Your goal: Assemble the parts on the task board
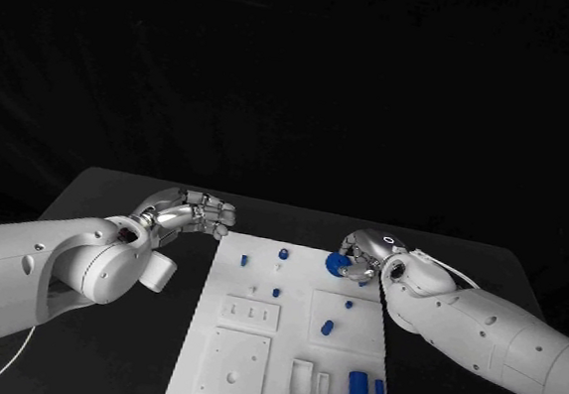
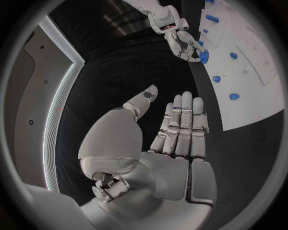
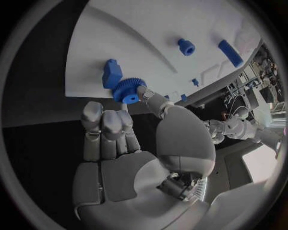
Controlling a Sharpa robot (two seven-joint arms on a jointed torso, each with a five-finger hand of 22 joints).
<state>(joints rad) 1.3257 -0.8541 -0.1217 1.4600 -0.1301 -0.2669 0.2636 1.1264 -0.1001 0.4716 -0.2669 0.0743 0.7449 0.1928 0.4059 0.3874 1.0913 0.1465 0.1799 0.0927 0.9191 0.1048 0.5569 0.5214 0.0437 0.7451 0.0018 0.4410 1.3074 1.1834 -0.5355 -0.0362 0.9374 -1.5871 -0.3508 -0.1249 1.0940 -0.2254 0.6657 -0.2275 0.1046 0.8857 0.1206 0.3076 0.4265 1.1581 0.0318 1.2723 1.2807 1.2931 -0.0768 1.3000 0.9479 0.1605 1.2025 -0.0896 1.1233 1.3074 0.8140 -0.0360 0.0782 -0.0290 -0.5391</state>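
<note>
The white task board (image 1: 289, 343) lies in the middle of the table. My right hand (image 1: 367, 253) is at its far right corner and pinches a blue gear (image 1: 339, 263) between thumb and fingertips. In the right wrist view the gear (image 3: 127, 91) sits just over the board's edge (image 3: 90, 81), beside a blue block (image 3: 112, 73). From the left wrist view the right hand (image 2: 178, 34) shows with the gear (image 2: 204, 56) at its fingertips. My left hand (image 1: 190, 211) hovers off the board's far left corner, its fingers (image 2: 182, 125) straight and holding nothing.
Several small blue parts stand on the board: a peg (image 1: 283, 253) at the far end, a round piece (image 1: 326, 326) mid-right, two long bars (image 1: 359, 390) near the front right. White raised plates (image 1: 233, 365) and a slot frame (image 1: 303, 380) occupy the near half. Black table surrounds it.
</note>
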